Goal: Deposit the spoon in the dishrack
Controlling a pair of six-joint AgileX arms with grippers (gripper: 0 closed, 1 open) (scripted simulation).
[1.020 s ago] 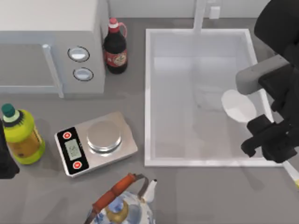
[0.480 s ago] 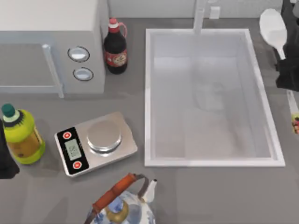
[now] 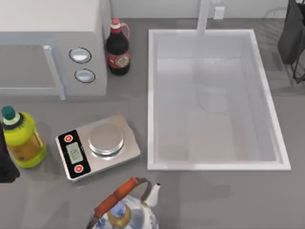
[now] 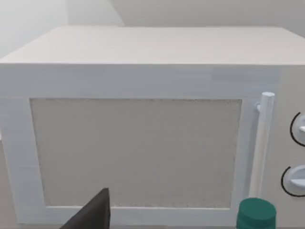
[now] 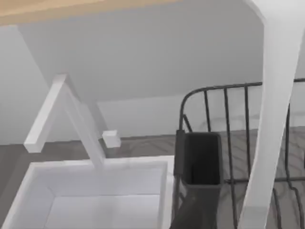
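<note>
In the right wrist view the white spoon [image 5: 272, 119] runs close in front of the camera, its long handle slanting down past the dishrack [image 5: 228, 124]. That rack is made of dark curved wires and has a dark cutlery cup [image 5: 198, 157] at its near corner. My right gripper [image 5: 224, 222] is shut on the spoon, with one dark finger [image 5: 190, 214] showing beside the handle. From above, my right arm [image 3: 291, 33] is out of view. My left arm [image 3: 5, 164] stays parked at the left edge.
A large white sink basin [image 3: 152, 95] with a faucet [image 3: 204, 14] lies just left of the rack. A microwave [image 3: 47, 43], dark sauce bottle [image 3: 117, 47], yellow-green bottle [image 3: 19, 138], kitchen scale [image 3: 97, 145] and kettle [image 3: 126, 210] stand on the left half.
My right arm has swung from the sink's right rim out of the top view, past its right edge, carrying the spoon with it. The left arm has not moved.
</note>
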